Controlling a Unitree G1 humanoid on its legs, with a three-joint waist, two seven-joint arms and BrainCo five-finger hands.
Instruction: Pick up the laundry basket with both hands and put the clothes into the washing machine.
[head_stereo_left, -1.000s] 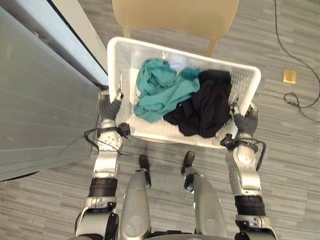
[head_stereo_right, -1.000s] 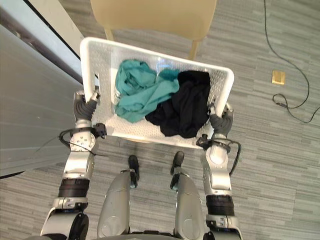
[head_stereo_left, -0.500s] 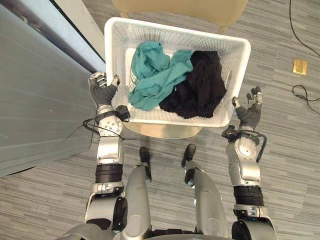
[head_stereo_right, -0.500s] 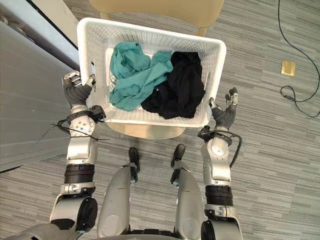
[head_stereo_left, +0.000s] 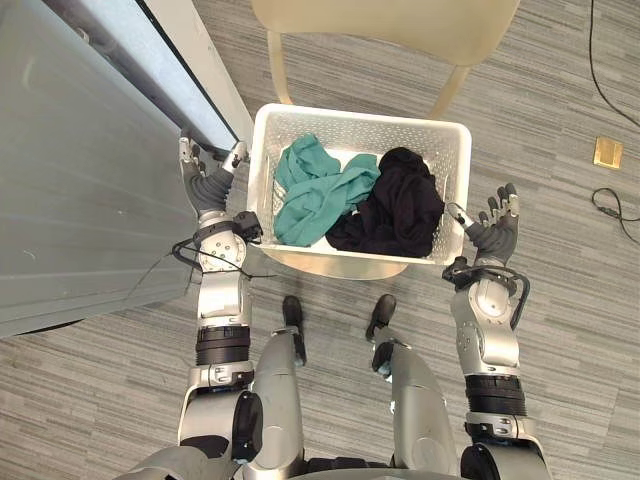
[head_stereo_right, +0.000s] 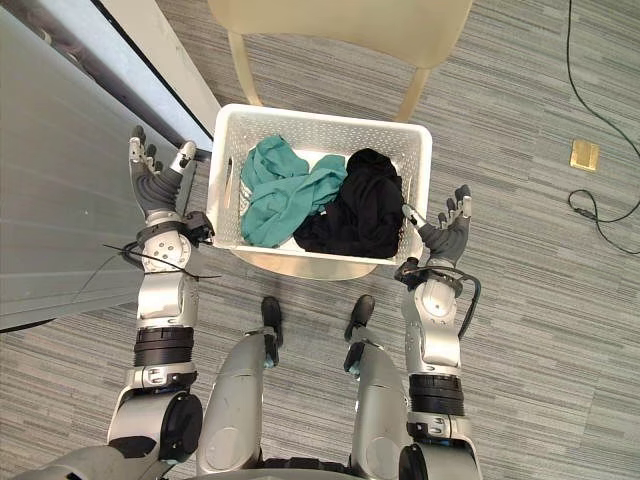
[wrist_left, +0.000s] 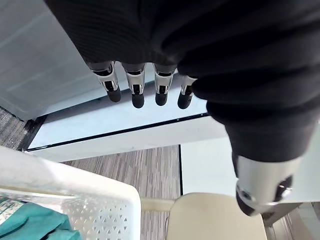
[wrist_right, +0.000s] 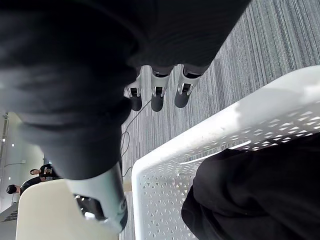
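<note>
Basket (head_stereo_left: 360, 115) is sitting on the chair (head_stereo_left: 390, 20) seat, with teal cloth (head_stereo_left: 315, 190) and black cloth (head_stereo_left: 395, 215) lying inside. Left hand (head_stereo_left: 205, 185) and right hand (head_stereo_left: 492, 235) are hovering beside its ends, fingers spread straight, gripping nothing.

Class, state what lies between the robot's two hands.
The white laundry basket, holding a teal cloth and a black cloth; both eye views show it.

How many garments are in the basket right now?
2: a teal garment in the left half of the white basket, a black garment in the right half, touching. Others may be hidden underneath.
</note>
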